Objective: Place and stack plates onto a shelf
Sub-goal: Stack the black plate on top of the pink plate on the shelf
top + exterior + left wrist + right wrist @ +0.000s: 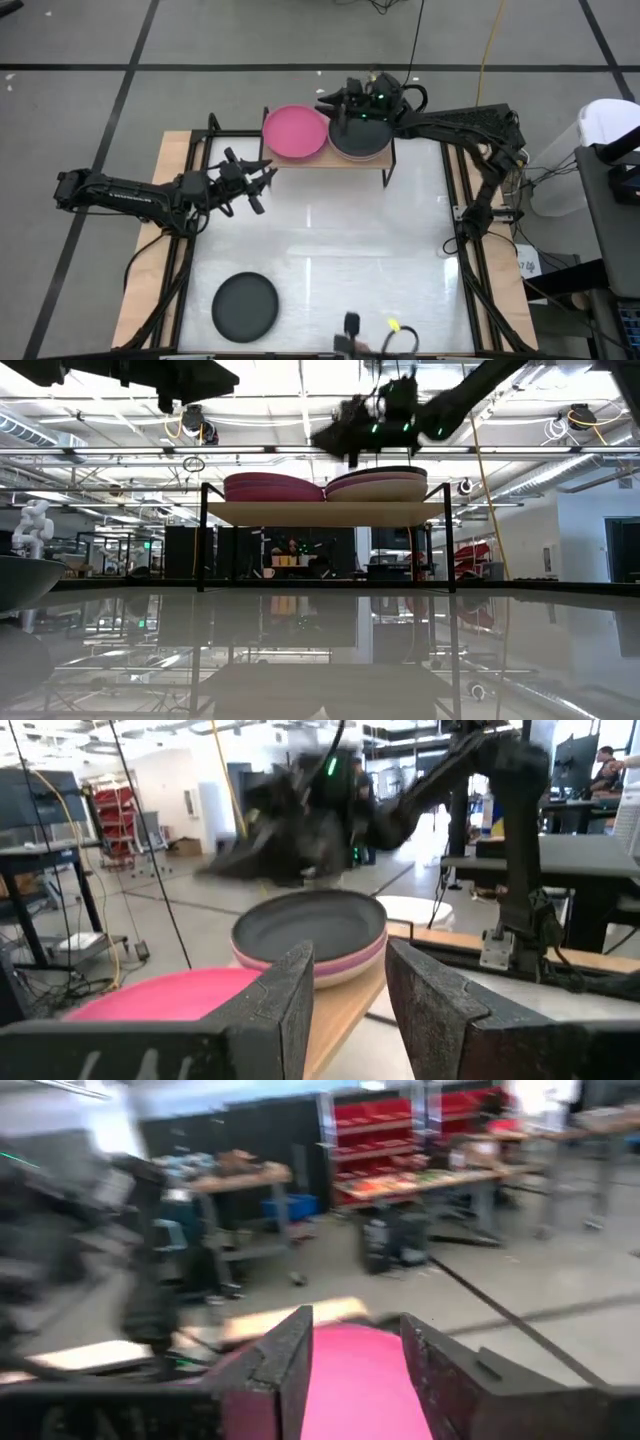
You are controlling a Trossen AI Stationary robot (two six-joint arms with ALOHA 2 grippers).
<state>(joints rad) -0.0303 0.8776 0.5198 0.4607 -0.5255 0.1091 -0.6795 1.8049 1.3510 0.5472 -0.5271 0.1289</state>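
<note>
Plates (295, 132) edge to edge on shelf (325, 160), black plate (245, 306) well apart.

right hand (300, 815) motion-blurred, shelf (325, 160) top mostly hidden under plates, stack counts unclear

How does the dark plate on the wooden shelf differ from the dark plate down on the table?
The dark plate on the shelf tops a stack of plates; the dark plate on the table lies alone. The shelf one sits under the right gripper; the table one lies near the front edge, no gripper near. Both are round, dark, and seem equal in size.
</note>
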